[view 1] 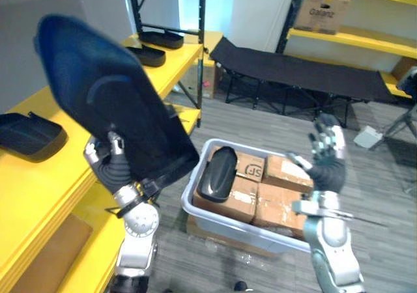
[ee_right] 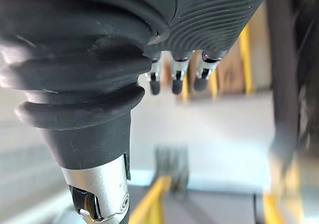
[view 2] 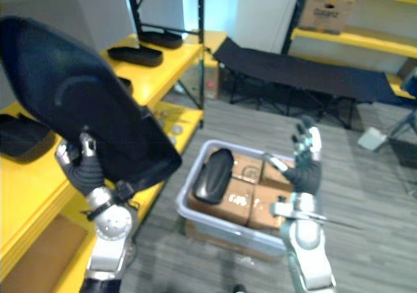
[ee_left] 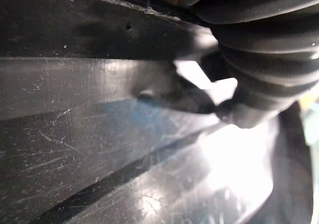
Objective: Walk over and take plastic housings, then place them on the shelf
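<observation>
Black plastic housing (view 1: 107, 91) | raised near yellow shelf (view 1: 39, 195) by left hand (view 1: 118, 170), fingers curled round lower edge | right hand (view 1: 326, 159) empty, fingers spread | risk: wide part gripped at one edge only, tipping or slipping judged possible

Shelf (view 1: 52, 182) runs along the left, with one housing (view 1: 26, 133) on its near end and three more housings (view 1: 146, 55) farther back on the same level. Bin (view 1: 195, 202) stands right of the shelf, with cardboard boxes (view 1: 280, 172) packed in it and a small housing (view 1: 217, 172) lying on the boxes at its left end. The left hand (view 1: 107, 159) is between shelf and bin, gripping a large housing (view 1: 111, 104) that rises above it, and the right hand (view 1: 326, 153) is raised over the bin's right end, fingers straight and holding nothing. Folding cot (view 1: 293, 71) stands behind the bin; at far right behind it, a second rack (view 1: 352, 39) carries a carton (view 1: 319, 10).
</observation>
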Controlling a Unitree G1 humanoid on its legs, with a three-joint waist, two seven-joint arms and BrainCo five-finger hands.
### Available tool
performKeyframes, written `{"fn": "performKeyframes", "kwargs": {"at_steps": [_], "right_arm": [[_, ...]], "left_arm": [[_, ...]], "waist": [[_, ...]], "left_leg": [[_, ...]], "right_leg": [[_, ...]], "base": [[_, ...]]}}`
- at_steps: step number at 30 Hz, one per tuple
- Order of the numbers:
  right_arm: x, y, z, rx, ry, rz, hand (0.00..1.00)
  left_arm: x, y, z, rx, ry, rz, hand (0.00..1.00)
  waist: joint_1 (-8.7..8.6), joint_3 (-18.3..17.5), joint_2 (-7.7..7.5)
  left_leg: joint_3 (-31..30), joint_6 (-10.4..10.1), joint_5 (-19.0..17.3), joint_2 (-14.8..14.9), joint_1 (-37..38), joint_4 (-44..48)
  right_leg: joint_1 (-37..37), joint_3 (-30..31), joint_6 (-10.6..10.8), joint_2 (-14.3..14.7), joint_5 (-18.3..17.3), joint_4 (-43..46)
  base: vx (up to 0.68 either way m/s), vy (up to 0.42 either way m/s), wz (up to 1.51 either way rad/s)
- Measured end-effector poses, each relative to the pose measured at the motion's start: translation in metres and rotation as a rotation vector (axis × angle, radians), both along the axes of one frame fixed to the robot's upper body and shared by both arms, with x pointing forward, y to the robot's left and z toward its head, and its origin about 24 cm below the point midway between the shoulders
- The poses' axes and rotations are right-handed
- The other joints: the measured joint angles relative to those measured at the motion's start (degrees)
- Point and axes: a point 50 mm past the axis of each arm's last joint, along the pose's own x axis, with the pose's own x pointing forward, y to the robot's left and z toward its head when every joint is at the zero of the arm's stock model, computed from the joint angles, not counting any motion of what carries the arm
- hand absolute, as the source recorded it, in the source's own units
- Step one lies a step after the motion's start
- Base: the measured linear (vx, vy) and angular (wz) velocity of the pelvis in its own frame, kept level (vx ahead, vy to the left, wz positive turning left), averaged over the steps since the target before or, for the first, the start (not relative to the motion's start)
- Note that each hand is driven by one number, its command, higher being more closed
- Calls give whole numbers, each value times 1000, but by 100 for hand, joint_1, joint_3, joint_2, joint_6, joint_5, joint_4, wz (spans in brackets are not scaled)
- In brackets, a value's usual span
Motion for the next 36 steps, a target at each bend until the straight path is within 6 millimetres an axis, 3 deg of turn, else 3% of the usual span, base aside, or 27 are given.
{"fn": "performKeyframes", "kwargs": {"at_steps": [5, 8, 12, 15, 16, 20, 25, 26, 31, 34, 35, 36], "right_arm": [[-35, -9, -62, 110, 273, -123, 0], [-41, -11, -76, 134, 311, -114, 0], [-24, -4, -65, 128, 208, 14, 0], [1, 8, -51, 88, 136, 146, 0], [14, 18, -47, 69, 119, 213, 0], [36, 46, -40, 47, 90, 339, 0], [64, 76, -28, 14, 49, 464, 0], [69, 80, -23, 0, 33, 479, 0], [81, 86, -11, -40, 23, 479, 0], [78, 83, -15, -38, 43, 467, 0], [71, 79, -18, -30, 53, 451, 0], [68, 76, -21, -25, 62, 440, 0]], "left_arm": [[-23, 8, -5, -51, -17, 9, 100], [-30, 9, -6, -56, -30, -29, 100], [-34, 15, -1, -15, -44, -28, 100], [-39, 23, 10, 31, -80, -2, 100], [-42, 28, 16, 49, -96, 25, 100], [-60, 46, 19, 100, -62, 120, 100], [-87, 64, 11, 164, 54, 193, 100], [-90, 67, 12, 183, 58, 195, 100], [-94, 69, 21, 276, 33, 139, 100], [-88, 66, 27, 312, 15, 69, 100], [-81, 63, 31, 324, -8, 26, 100], [-78, 61, 33, 323, -20, 2, 100]], "waist": [[-95, -2, 54], [-86, -15, 132], [-54, -57, 239], [102, -45, 308], [192, -36, 334], [589, -12, 397], [1178, 1, 374], [1222, 18, 347], [1340, 66, 278], [1299, 126, 338], [1159, 149, 244], [1131, 172, 201]], "left_leg": [[59, -12, -62, 34, 25, 13], [68, -6, -73, 39, 29, 12], [14, -5, -73, 34, -21, 21], [-224, -12, -55, -5, -142, 52], [-457, -13, -5, -33, -233, 56], [-1024, -23, 86, -89, -344, 20], [-1545, -4, 107, -232, -415, 63], [-1603, 3, 103, -264, -416, 82], [-1851, 135, 18, -492, -415, 189], [-2069, 224, 4, -593, -477, 156], [-2354, 251, 58, -667, -522, 146], [-2470, 240, 111, -693, -510, 106]], "right_leg": [[-7, 57, -3, 21, -5, -32], [-6, 64, -3, 10, -13, -48], [-1, -3, -36, 4, -58, -49], [38, -246, -47, -21, -81, -49], [112, -487, -29, -48, -114, -49], [335, -1083, 36, -76, -189, -47], [610, -1627, 100, -112, -251, -1], [661, -1719, 111, -139, -259, -1], [808, -1900, 226, -375, -394, 165], [632, -1418, 132, -457, -937, 723], [590, -1007, 126, -341, -1177, 850], [567, -899, 138, -319, -1286, 917]], "base": [[8, 7, -9], [-4, 4, -1], [-17, 9, 9], [-22, -1, 45], [2, -7, 67], [30, -10, 80], [51, -10, 56], [11, 25, 44], [3, 65, 24], [-5, 63, 48], [4, -40, 90], [11, -83, 95]]}}
